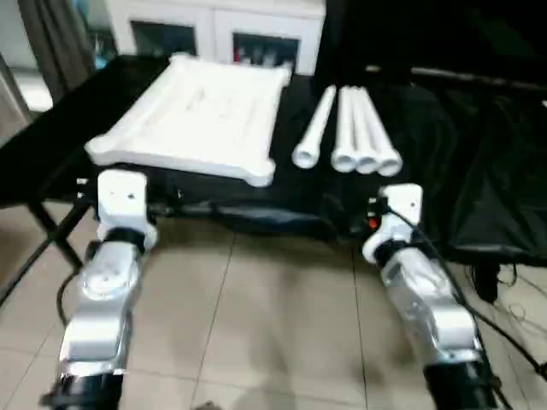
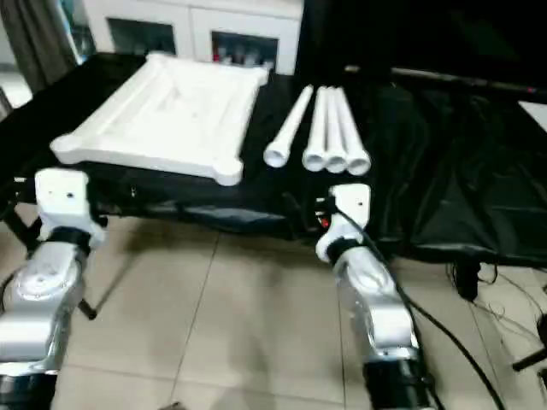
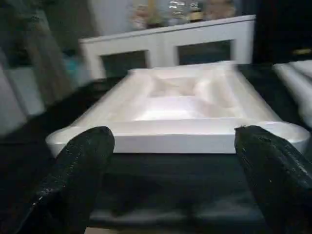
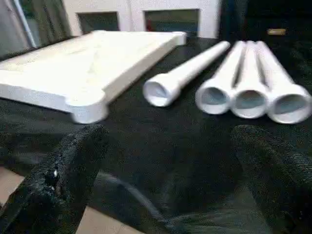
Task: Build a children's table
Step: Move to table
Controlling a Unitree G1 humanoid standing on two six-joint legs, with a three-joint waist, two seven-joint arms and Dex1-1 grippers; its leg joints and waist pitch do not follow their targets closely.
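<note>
Tabletop (image 1: 198,115) of white plastic lies upside down on a black-covered work table (image 1: 444,171), its ribbed underside facing up and a round corner socket (image 1: 259,173) showing at the near right corner. Just to the tabletop's right lie 4 white tapered tube legs (image 1: 355,128), open hollow ends toward the robot. 3 legs (image 4: 251,78) lie touching side by side; the 4th leg (image 4: 183,73) lies a little apart, angled, between the 3 and the tabletop.

The robot stands at the near edge of the table with both silver forearms reaching forward. The left gripper (image 3: 178,161) hovers in front of the tabletop's near edge, its 2 black fingers (image 3: 80,165) spread wide with nothing between them. The right gripper (image 4: 168,165) hovers near the leg ends, also spread wide and empty. Neither touches any part.

No leg is fitted yet, so the assembly looks to be at its very start: the approach before the first pick. The likely next move is for the right gripper to close around 1 leg, probably the separate angled one, since it lies apart from its neighbours. That calls for a firm hold on a smooth round tube that may roll, then lifting it, standing it upright, and pressing its end into a corner socket, perhaps while the left gripper steadies the tabletop.
</note>
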